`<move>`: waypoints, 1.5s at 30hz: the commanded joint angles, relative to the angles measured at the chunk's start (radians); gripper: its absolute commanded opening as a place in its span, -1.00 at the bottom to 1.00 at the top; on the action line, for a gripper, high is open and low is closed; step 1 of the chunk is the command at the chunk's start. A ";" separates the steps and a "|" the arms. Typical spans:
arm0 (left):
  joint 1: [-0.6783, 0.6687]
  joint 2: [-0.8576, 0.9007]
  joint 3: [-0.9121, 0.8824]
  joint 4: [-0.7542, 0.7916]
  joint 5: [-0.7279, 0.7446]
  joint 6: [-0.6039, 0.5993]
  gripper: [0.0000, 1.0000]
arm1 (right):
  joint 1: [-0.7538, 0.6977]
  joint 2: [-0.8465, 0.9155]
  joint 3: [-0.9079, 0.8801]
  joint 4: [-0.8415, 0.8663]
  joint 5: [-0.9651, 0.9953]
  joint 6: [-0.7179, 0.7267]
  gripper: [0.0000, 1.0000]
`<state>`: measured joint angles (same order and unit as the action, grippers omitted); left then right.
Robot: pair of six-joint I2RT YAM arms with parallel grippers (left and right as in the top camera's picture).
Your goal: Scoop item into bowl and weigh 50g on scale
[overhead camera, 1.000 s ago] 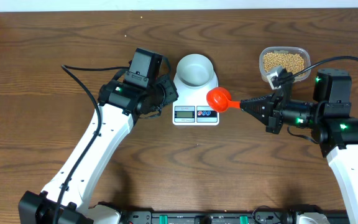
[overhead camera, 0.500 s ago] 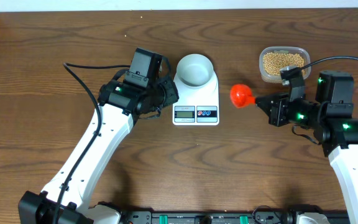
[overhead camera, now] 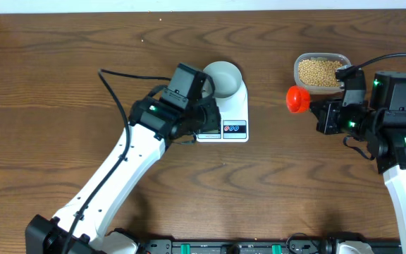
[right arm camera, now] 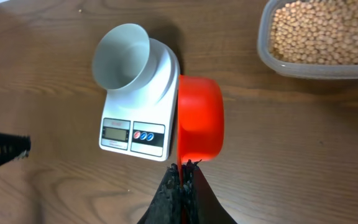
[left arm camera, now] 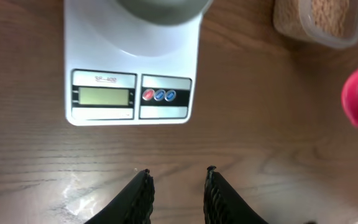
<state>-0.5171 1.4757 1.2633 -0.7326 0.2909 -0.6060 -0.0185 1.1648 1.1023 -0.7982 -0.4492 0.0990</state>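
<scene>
Nearest the front edge of the brown wooden bench [overhead camera: 48, 70], the left tool [left arm camera: 177, 177] hangs well above the wood. Its two black fingers are a little way apart and there is nothing between them. Just past its fingertips lies the white, flat, box-shaped kitchen scale [left arm camera: 92, 50], in the middle of the bench and closer to the far edge than to the front edge. The scale's small grey screen and little round red and blue buttons face the front edge; the numbers on the screen are too faint to read. Over on the right side, the right tool [right arm camera: 183, 169] is squeezed tight on the thin handle of a round red plastic scoop [right arm camera: 199, 118]. The scoop is held up in the air between the scale and a clear plastic tub [overhead camera: 296, 70], just beside the tub. I cannot tell if anything is inside the scoop. On the far end of the scale sits the small round pale bluish-white bowl [right arm camera: 142, 71]. Farthest back, near the far edge on the right, the tub holds the many small round tan-yellow beans [overhead camera: 321, 70].
</scene>
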 commanded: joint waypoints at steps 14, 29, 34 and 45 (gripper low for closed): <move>-0.118 0.045 -0.029 -0.006 -0.079 0.034 -0.26 | -0.009 -0.034 0.025 -0.014 -0.006 0.013 -0.98; -0.150 0.131 -0.029 -0.006 -0.079 0.033 0.16 | -0.009 -0.034 0.025 -0.029 -0.006 0.013 -0.98; -0.150 0.131 -0.029 -0.006 -0.079 0.033 0.77 | -0.009 -0.034 0.025 -0.029 -0.006 0.013 -0.98; -0.150 0.131 -0.029 0.006 -0.071 0.058 0.96 | -0.009 -0.033 0.025 -0.032 -0.006 0.013 -0.98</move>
<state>-0.6659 1.6001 1.2381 -0.7319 0.2264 -0.5766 -0.0212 1.1450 1.1027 -0.8291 -0.4484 0.0998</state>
